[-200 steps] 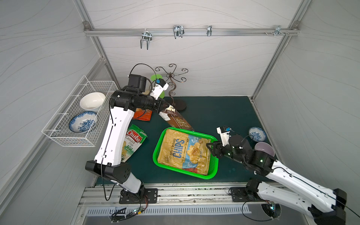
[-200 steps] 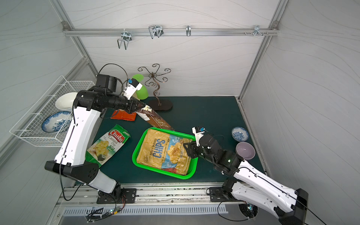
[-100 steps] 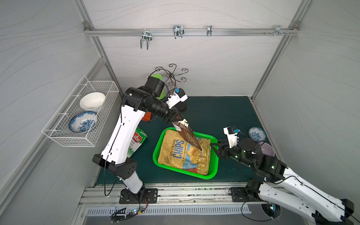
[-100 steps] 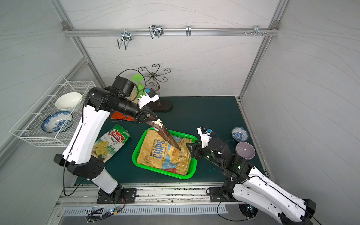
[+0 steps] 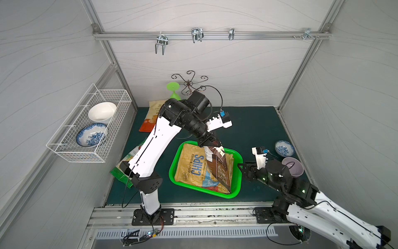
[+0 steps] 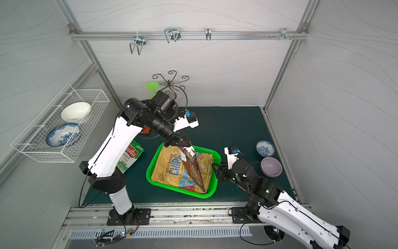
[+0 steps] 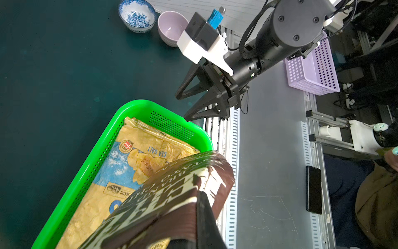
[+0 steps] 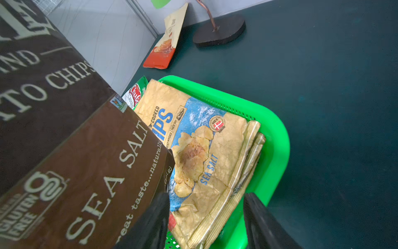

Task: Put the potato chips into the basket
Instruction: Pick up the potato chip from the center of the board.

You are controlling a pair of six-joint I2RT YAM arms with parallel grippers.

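- While the left jaws were clamped on the top end of the brown bag (image 5: 219, 168), it hung tilted over the green basket (image 5: 237, 183). Its lower corner sat down inside at about 5 o'clock.
- A tan "CHIPS" bag (image 5: 193, 168) lay flat in the basket beneath it and covered most of the floor.
- The right jaws stood apart and empty, just beside the basket's 3 o'clock rim and near the brown bag's lower end.
- On the counter (image 5: 254, 129), a cream-orange bag (image 5: 150, 116) lay at 11 o'clock of the basket. A white-green bag (image 6: 129, 157) lay at 9 o'clock, partly under the left arm (image 5: 159, 138).
- A blue-patterned bowl (image 5: 284, 148) and a lilac bowl (image 5: 293, 166) sat at 3 o'clock, beyond the right arm (image 5: 277, 174).
- A scrolled metal stand (image 5: 189, 83) and a green goblet (image 5: 173, 90) stood at 12 o'clock.
- The left arm arched up from 7 o'clock, its wrist angled down over the basket. The right arm reached in low from 4 o'clock.
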